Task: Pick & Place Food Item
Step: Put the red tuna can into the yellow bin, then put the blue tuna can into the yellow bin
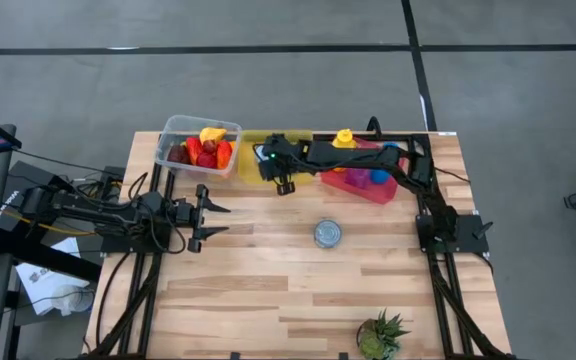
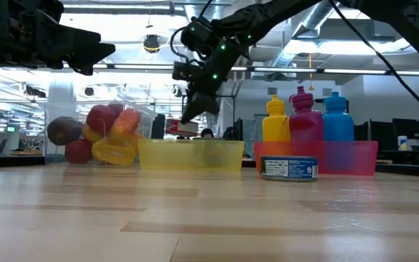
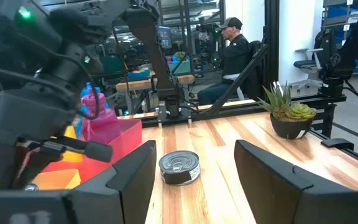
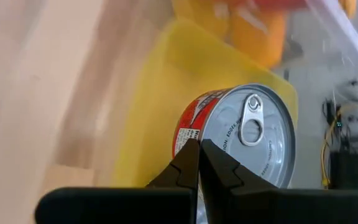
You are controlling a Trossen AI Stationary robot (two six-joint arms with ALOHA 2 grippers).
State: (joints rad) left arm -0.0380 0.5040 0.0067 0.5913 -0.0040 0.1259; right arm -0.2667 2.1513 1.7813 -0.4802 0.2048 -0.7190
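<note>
Red-labelled can is held in the air by the right tool, above the yellow bin at the far edge of the surface, between the clear bin and the pink bin. In the right wrist view its silver lid with pull tab faces the camera and the short axis points at the lens. Label is red with white print, lid plain metal.

Right tool reaches across from the right side and hangs over the yellow bin's near rim; its fingers are pressed together, tips at the can's label edge, which is pinched between them.

Left tool waits high over the surface on the left, fingers spread apart and pointing toward the middle, holding nothing.

A second can with a blue-and-white label stands upright on the bare surface, lid up, well apart from both tools. Clear bin holds red and yellow fruit. Pink bin holds yellow, pink and blue bottles, upright. Small potted succulent is at the near edge. A seated person shows beyond the surface in the left wrist view.
</note>
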